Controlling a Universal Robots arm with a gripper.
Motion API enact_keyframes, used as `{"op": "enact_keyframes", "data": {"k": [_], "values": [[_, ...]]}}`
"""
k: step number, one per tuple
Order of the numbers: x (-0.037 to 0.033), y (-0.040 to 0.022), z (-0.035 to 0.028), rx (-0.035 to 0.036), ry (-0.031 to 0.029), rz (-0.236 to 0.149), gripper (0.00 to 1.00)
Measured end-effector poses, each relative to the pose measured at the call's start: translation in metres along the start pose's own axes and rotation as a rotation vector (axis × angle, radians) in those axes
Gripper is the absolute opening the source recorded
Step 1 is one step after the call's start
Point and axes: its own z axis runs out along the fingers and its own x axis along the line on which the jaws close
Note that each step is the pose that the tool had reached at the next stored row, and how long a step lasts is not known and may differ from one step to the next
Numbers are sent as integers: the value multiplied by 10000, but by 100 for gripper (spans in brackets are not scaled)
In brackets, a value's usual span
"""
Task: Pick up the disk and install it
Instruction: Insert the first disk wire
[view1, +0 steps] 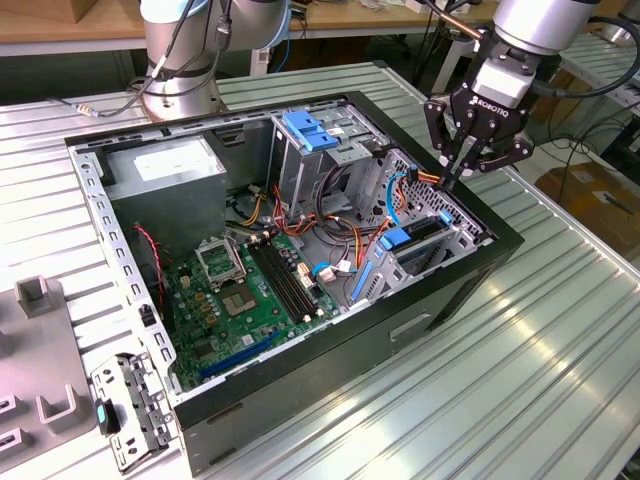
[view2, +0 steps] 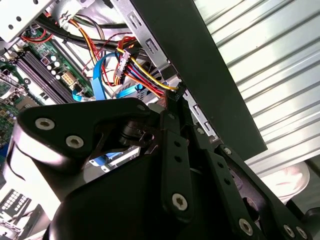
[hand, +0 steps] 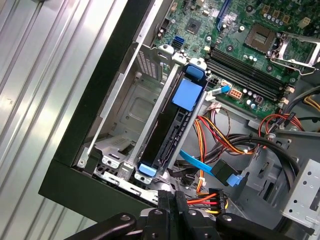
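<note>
The disk (view1: 412, 238) (hand: 176, 134) stands on edge in the metal drive cage (hand: 125, 107) at the corner of the open computer case on the exterior view's right. Its blue rail and tab face outward. My gripper (view1: 453, 172) (hand: 172, 201) (view2: 175, 111) hovers just above that cage by the case's black wall, apart from the disk. Its fingers are nearly closed, most likely with something thin between them. A black connector (hand: 214, 196) with orange, red and yellow wires lies right beside the fingertips.
The green motherboard (view1: 250, 290) fills the case floor. A blue handle piece (view1: 306, 131) tops a second cage at the back, near a grey box with a white sticker (view1: 165, 165). Cable bundles (view1: 330, 225) cross the middle. Grey fixtures (view1: 38, 296) sit on the exterior view's left.
</note>
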Motion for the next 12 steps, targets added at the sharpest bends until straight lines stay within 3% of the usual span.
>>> {"op": "enact_keyframes", "data": {"k": [12], "values": [[0, 0, 0, -1, -1, 70, 16]]}}
